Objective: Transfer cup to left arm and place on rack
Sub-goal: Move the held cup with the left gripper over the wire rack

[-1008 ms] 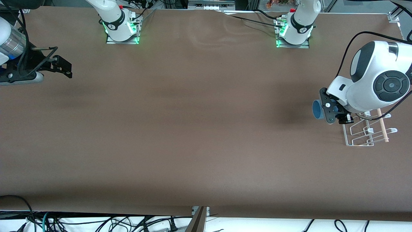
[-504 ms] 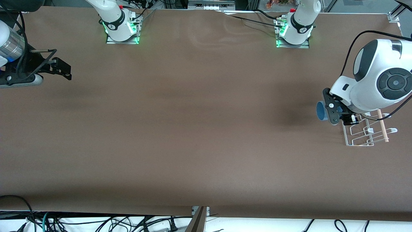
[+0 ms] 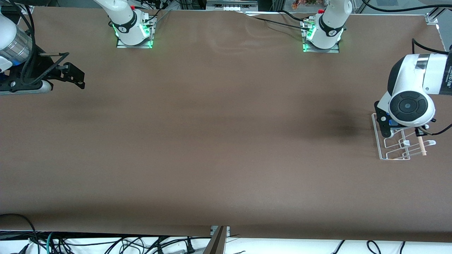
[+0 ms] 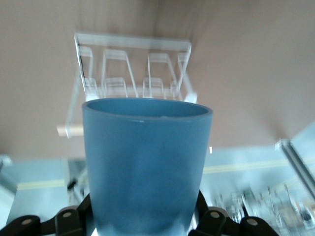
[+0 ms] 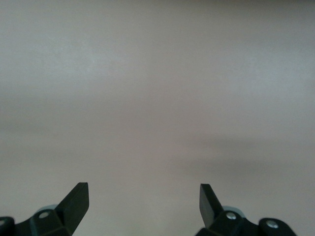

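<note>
The light-blue cup (image 4: 147,162) fills the left wrist view, held at its base between the dark fingers. My left gripper (image 3: 385,125) is shut on it, up over the end of the white wire rack (image 3: 397,150) that lies toward the robots' bases. In the front view the wrist almost hides the cup. The rack also shows in the left wrist view (image 4: 130,64), past the cup's rim. My right gripper (image 3: 75,75) is open and empty over bare table at the right arm's end, and it waits there; its wrist view (image 5: 143,199) shows only brown table.
The rack's pale wooden rod (image 3: 421,145) runs along its side at the left arm's end of the table. The brown table (image 3: 219,141) spreads wide between the two arms. Cables hang below its front edge.
My left gripper has carried the cup sideways from beside the rack to over it, and the wrist has turned. The right gripper has shifted slightly.
</note>
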Tool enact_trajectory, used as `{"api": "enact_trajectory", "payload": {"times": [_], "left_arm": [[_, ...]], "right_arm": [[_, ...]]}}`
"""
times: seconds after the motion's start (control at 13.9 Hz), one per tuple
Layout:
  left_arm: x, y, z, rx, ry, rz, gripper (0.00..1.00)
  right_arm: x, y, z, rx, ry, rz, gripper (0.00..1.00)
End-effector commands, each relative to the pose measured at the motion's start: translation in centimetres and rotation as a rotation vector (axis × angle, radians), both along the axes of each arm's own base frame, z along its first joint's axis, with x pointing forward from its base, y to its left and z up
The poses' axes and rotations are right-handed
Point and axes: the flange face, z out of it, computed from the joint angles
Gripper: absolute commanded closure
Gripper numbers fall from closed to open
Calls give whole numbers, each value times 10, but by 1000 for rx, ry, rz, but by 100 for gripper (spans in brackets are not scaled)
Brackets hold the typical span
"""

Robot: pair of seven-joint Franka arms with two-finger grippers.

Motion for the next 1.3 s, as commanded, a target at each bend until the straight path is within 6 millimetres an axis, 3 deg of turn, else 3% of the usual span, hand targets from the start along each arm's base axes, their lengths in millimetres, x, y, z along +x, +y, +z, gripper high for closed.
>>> {"api": "enact_trajectory", "payload": {"times": [0.0,0.22,0.58,0.86,1.22], "left_arm": [[-14,11,-23,186,4,-29,100],[-35,27,-44,365,51,-99,100],[-88,13,-98,564,-75,-158,100],[-90,9,-139,606,-208,-161,100],[-84,9,-154,624,-254,-200,100]], "right_arm": [[3,3,3,22,16,-21,1],[3,3,3,23,15,-22,1],[3,2,2,24,20,-9,1],[3,2,1,23,21,-7,1],[3,1,2,23,18,-13,1]]}}
